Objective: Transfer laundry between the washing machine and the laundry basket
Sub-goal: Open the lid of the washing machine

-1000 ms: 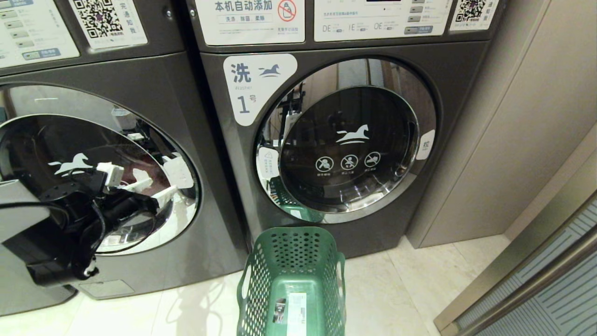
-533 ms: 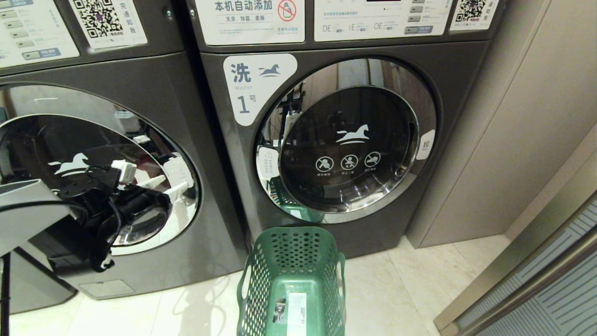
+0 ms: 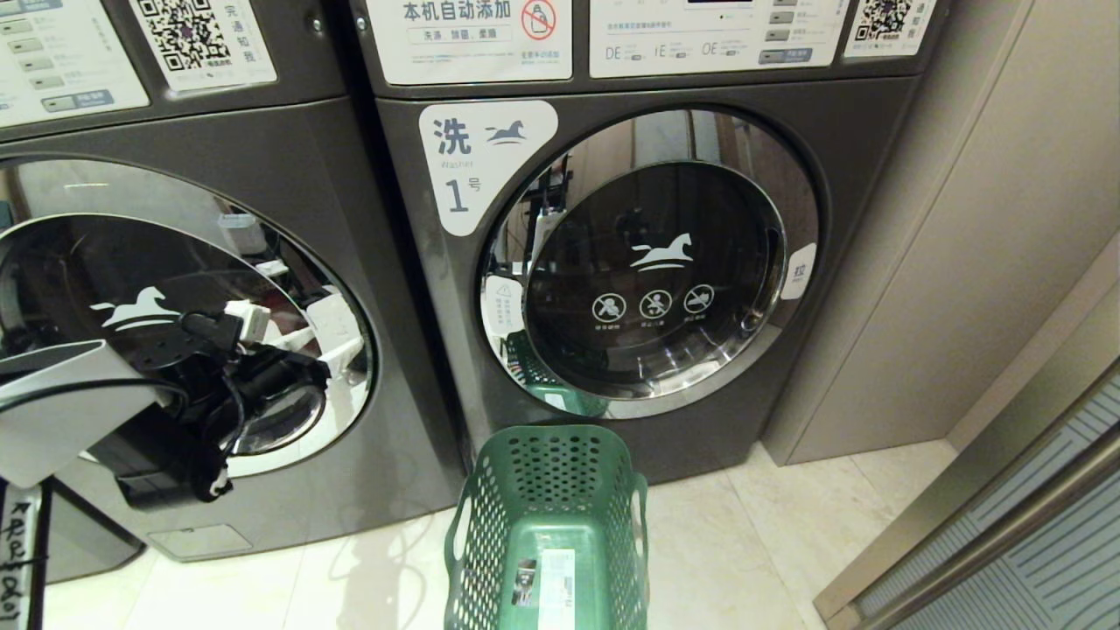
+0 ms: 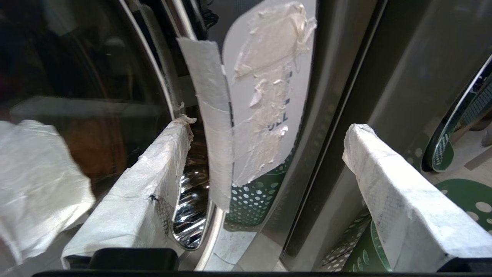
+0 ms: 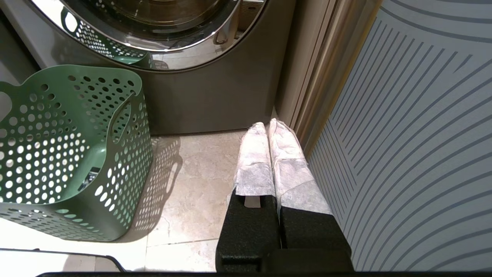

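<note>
The washing machine on the left has its chrome-ringed glass door shut. My left gripper is open at that door's right edge. In the left wrist view my left gripper has its taped fingers on either side of a white taped-over label on the door rim, touching nothing. The laundry is not clearly visible; only a dim reddish shape shows behind the glass. The green laundry basket stands on the floor, holding only a white sticker. My right gripper hangs shut and empty near the floor, right of the laundry basket.
A like machine labelled 1 stands to the right, door shut, directly behind the basket. A beige wall panel and a striped panel close off the right side. Pale floor tiles lie between basket and wall.
My left arm has carried the open gripper a little to the right, closer to the door's right edge. The basket and right arm are unchanged.
</note>
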Robot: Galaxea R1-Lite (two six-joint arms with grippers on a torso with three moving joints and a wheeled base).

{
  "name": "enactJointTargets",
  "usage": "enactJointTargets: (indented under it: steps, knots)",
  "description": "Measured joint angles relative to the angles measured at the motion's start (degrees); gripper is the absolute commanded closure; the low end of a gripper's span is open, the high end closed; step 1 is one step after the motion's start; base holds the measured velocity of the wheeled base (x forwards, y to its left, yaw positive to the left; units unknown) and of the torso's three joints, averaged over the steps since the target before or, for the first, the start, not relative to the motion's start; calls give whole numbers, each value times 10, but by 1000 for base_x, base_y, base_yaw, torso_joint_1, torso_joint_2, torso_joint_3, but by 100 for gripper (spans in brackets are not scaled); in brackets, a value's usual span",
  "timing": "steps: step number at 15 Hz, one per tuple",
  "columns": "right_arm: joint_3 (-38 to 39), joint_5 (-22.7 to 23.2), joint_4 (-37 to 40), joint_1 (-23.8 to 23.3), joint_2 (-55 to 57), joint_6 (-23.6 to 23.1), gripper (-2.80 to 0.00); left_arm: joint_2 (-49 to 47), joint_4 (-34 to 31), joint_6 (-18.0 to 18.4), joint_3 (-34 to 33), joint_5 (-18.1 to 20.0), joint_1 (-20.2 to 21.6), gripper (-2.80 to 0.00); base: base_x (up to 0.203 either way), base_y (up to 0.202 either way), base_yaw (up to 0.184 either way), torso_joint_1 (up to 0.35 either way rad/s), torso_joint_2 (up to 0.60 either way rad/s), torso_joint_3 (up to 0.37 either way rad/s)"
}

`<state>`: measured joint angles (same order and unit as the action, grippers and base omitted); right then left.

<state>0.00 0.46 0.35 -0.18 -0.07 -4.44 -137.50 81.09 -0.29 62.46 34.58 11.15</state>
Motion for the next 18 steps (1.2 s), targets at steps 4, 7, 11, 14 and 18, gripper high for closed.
enactJointTargets:
  steps: [4,7,11,14,18]
  knots:
    - [0,0,0,0,0,0,0,-19,0,-5,24,18,0,-280,0,0,0,0,0,0]
    - [0,0,0,0,0,0,0,-33,0,-16,53,47,2,-280,0,0,0,0,0,0]
    - [0,0,0,0,0,0,0,-52,-1,-45,94,79,3,-280,0,0,0,0,0,0]
    - [0,0,0,0,0,0,0,-59,3,-39,98,76,1,-280,0,0,0,0,0,0]
    - [0,0,0,0,0,0,0,-61,10,-22,88,74,5,-280,0,0,0,0,0,0]
